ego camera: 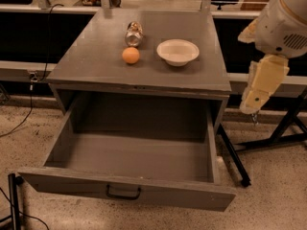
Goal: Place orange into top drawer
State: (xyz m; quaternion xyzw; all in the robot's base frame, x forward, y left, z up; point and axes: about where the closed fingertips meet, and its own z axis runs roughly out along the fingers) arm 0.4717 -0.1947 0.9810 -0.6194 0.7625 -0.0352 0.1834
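The orange [130, 55] sits on the grey cabinet top [86, 63], left of the white bowl [178, 51] and just in front of the shiny can [134, 33] lying on its side. The top drawer [125, 191] is pulled wide open below, with its dark handle [123, 193] at the front; nothing shows inside it. My gripper [253, 107] hangs at the end of the cream arm [266, 75], to the right of the cabinet, beyond its right edge and well apart from the orange. It holds nothing that I can see.
A black stand leg [233, 157] runs along the floor beside the drawer's right side. Another black stand [12, 200] is at the lower left. A cable [29, 99] hangs at the left. Low shelving runs behind the cabinet.
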